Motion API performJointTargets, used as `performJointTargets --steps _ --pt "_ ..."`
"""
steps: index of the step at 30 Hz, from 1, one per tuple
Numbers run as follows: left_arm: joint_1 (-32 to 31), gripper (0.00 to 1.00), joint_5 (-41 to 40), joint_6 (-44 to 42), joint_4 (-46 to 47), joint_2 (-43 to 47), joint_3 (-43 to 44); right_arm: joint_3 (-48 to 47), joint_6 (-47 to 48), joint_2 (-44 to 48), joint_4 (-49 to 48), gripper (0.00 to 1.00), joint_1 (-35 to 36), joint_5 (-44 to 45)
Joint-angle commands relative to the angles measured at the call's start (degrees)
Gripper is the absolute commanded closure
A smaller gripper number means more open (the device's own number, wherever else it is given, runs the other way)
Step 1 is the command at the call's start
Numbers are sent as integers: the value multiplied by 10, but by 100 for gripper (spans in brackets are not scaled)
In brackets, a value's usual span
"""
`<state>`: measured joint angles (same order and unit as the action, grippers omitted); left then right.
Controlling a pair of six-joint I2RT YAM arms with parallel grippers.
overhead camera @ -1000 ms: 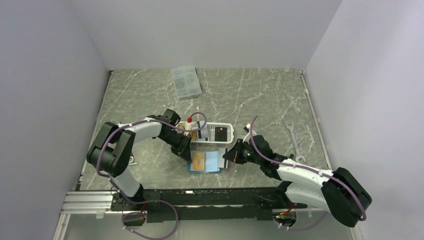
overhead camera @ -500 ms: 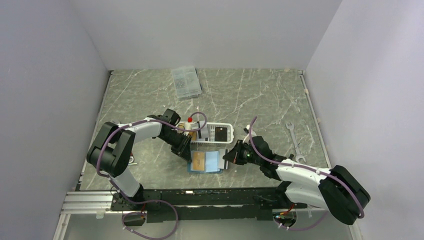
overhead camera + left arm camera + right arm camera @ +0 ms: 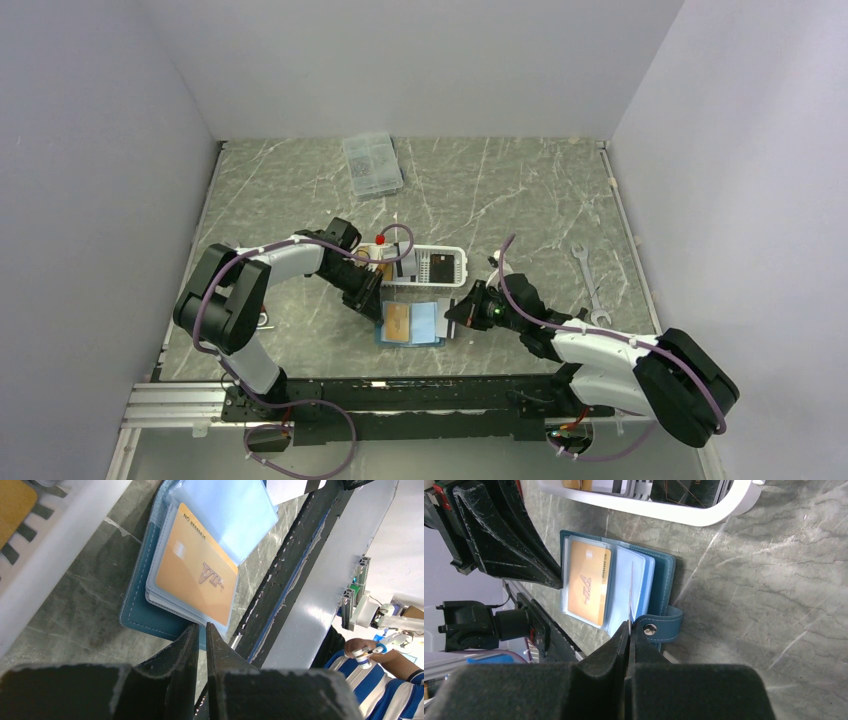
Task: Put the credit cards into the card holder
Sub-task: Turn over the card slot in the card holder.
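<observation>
The card holder [image 3: 664, 580] lies open on the table [image 3: 774, 605] near its front edge, just beside the white slatted basket [image 3: 649, 510]; its snap tab [image 3: 650, 628] points toward the right arm. A yellow-gold card [image 3: 586, 582] is seated in the left-hand clear sleeve; the sleeves to its right look unfilled. A thin pale card [image 3: 630, 590], seen edge-on, stands over those sleeves, clamped between the closed fingers of the right gripper [image 3: 630, 625]. The left gripper [image 3: 200, 627] rests at the holder's near-left edge, its jaws almost together with a narrow slit between them; whether they nip the cover or only press on it cannot be told. More cards lie in the basket. The step in hand appears to be sliding the pale card into a free sleeve. To do it well, tilt the card flat toward the sleeve mouth and lead with one corner; the left gripper should pin the cover so the holder does not slide; push slowly, and release only once the card sits deep.
</observation>
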<state>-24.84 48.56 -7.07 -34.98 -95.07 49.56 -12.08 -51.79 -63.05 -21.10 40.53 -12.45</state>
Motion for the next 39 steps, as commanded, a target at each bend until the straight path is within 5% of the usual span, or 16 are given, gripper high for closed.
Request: performJointTargets --steps 1,21,39 --pt "-2 84 12 -18 -3 15 18 0 -9 2 -40 100 -2 -11" --pt "-3 86 15 -22 -7 18 23 -24 -28 -18 -109 100 -1 -66" --pt "6 76 25 -32 -15 17 27 -71 -36 -163 -210 100 0 -134"
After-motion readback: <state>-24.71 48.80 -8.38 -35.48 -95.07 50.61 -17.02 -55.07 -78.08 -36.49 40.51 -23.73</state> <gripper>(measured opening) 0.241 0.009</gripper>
